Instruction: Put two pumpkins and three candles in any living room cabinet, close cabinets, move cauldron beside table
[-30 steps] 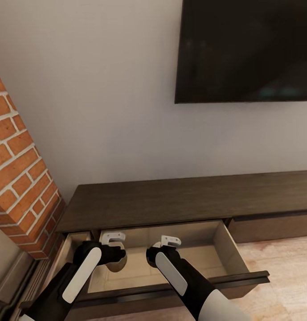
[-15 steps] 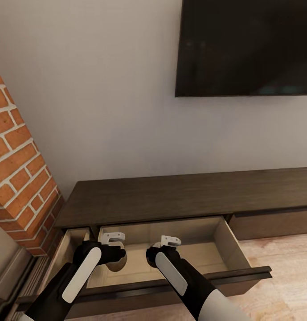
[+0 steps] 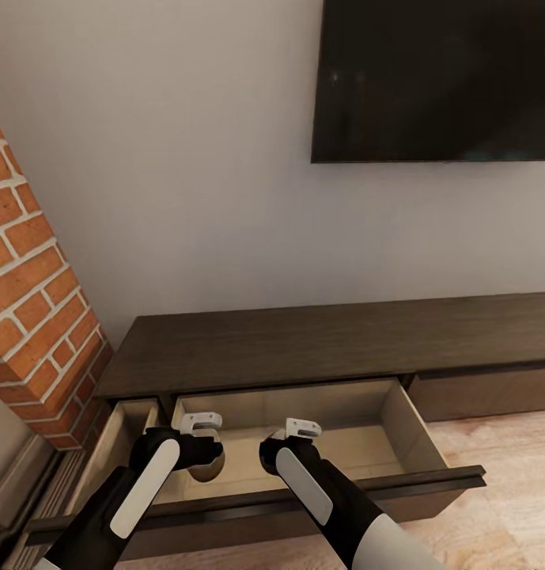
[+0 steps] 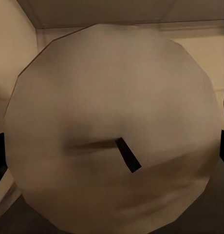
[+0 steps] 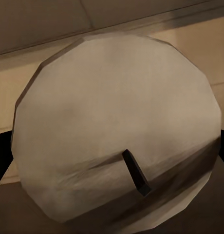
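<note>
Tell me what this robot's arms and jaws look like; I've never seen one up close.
Both arms are glossy black with rounded joints, and each forearm carries a long white oval panel. The right arm turns into a white shell lower down, near the picture's bottom edge. The left gripper and the right gripper are small, blocky, pale grey-white parts mounted on bulbous black wrists. No loose cables or printed markings are visible.

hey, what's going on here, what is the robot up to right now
The robot stands at the long dark cabinet under the wall-mounted TV, with two drawers pulled open. Both arms reach over the wider drawer. Each wrist camera looks straight at the wick end of a candle, one at the left gripper and one at the right gripper, apparently held above the pale drawer floor, ready to go in.
</note>
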You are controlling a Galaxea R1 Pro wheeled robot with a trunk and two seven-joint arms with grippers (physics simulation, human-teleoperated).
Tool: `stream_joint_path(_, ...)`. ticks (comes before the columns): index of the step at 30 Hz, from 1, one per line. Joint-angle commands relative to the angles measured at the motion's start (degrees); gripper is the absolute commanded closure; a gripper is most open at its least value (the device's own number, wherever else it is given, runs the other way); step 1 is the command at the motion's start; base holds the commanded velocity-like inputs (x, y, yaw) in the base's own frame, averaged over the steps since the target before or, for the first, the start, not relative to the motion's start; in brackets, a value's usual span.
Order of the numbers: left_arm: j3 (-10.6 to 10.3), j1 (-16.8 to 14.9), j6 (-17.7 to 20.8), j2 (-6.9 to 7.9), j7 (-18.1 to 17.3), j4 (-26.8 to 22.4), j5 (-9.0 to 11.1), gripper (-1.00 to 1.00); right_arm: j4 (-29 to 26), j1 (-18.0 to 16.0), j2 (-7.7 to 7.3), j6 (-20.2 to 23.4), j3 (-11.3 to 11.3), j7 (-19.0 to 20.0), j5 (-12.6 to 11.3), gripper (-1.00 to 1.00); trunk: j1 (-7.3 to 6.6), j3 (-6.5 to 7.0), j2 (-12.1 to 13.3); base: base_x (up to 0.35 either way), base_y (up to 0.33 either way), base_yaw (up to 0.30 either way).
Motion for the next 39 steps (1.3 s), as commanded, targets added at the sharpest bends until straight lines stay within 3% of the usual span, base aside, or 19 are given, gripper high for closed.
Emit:
stream_joint_path(1, -0.17, -0.05, 0.05, 0.05, 0.57, -0.06, 0.53, 1.0, -0.05, -0.05, 0.0, -0.08, 0.07, -0.19, -0.54, 1.0, -0.01, -0.05, -0.02, 0.0, 0.0, 0.0)
stream_joint_path(16, -0.36, -0.05, 0.05, 0.05, 0.42, -0.05, 0.44, 1.0, -0.05, -0.05, 0.0, -0.08, 0.07, -0.19, -0.54, 1.0, -0.01, -0.05, -0.02, 0.068, 0.035, 0.0)
stream_joint_path(27, -0.6, -0.05, 0.05, 0.06, 0.43, 0.0, 0.36, 1.0, -0.1, -0.05, 0.0, -0.08, 0.07, -0.13, -0.54, 1.0, -0.01, -0.05, -0.02, 0.202, -0.003, 0.0)
stream_joint_path(39, -0.38, -0.05, 0.05, -0.03, 0.52, -0.14, 0.27, 1.0, -0.06, -0.05, 0.0, -0.08, 0.07, -0.11, -0.54, 1.0, 0.43, -0.41, -0.83, 0.015, -0.011, 0.0)
